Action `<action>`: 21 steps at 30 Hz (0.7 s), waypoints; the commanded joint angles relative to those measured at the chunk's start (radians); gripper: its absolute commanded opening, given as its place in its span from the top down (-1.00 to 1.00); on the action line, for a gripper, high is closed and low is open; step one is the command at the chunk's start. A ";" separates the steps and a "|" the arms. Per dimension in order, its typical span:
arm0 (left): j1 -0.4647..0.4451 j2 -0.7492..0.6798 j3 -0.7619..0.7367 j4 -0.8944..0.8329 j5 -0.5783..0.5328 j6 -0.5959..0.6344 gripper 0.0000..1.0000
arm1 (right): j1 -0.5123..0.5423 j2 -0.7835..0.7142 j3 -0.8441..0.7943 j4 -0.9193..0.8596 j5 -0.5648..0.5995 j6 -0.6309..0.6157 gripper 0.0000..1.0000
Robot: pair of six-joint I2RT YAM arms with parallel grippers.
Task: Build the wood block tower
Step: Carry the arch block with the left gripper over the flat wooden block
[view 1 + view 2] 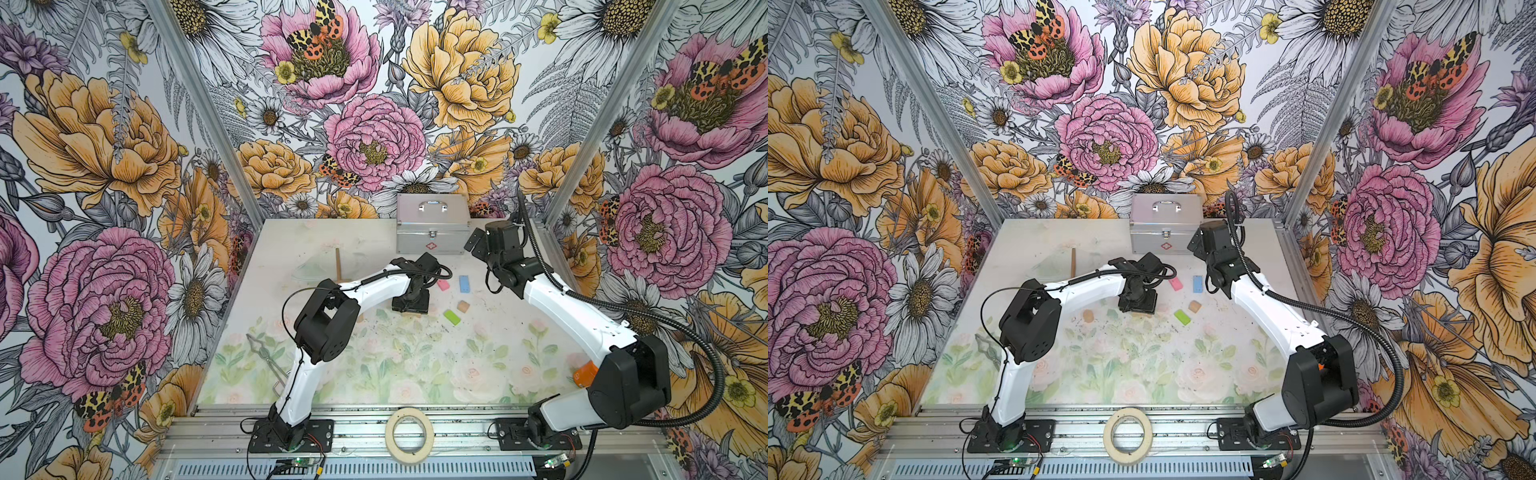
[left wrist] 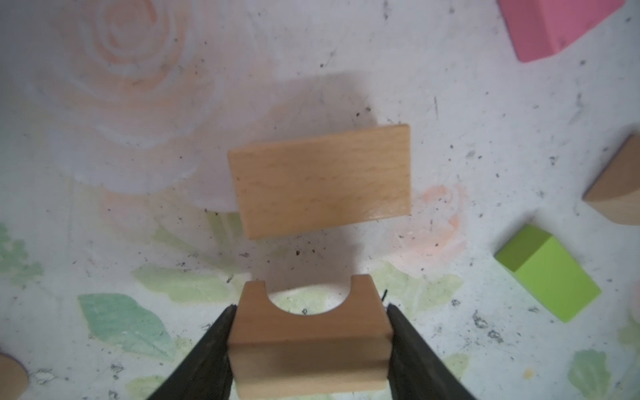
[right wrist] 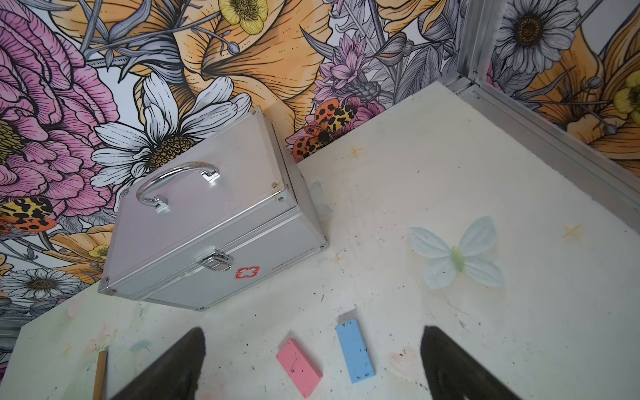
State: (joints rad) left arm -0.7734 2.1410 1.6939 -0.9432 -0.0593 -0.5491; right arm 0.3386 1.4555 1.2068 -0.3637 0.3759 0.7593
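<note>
My left gripper [image 2: 310, 308] is shut on a tan arch block [image 2: 311, 332], gripping its two ends. It hangs beside a flat tan block [image 2: 322, 180] at the top of the tower. In both top views this gripper [image 1: 410, 305] [image 1: 1138, 301] points down at mid-table. Loose wood blocks lie to its right: pink [image 1: 444, 285], light blue [image 1: 464, 284], green [image 1: 451, 317] and a tan one [image 1: 463, 306]. A tan cylinder [image 1: 1088, 316] lies to its left. My right gripper [image 3: 311, 339] is raised and open, empty, above the pink [image 3: 299, 367] and blue [image 3: 355, 349] blocks. Only the tower's top is in view.
A silver case [image 1: 432, 224] stands at the back wall. A thin wooden T-stick [image 1: 338, 266] lies at the back left, metal tongs [image 1: 262, 353] at the front left, an orange bottle [image 1: 585, 373] behind the right arm, and a tape roll [image 1: 409, 434] on the front rail.
</note>
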 commanded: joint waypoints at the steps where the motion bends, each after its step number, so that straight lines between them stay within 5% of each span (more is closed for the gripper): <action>1: 0.010 0.019 0.032 -0.007 0.002 0.014 0.06 | -0.006 0.006 -0.006 0.001 -0.009 -0.004 -0.96; 21: 0.014 0.089 0.098 -0.009 0.007 -0.016 -0.17 | -0.022 0.002 -0.016 0.001 -0.026 -0.002 -0.96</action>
State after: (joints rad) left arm -0.7681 2.2051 1.7710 -0.9463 -0.0589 -0.5507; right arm 0.3237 1.4555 1.1992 -0.3637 0.3592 0.7593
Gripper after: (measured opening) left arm 0.631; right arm 0.980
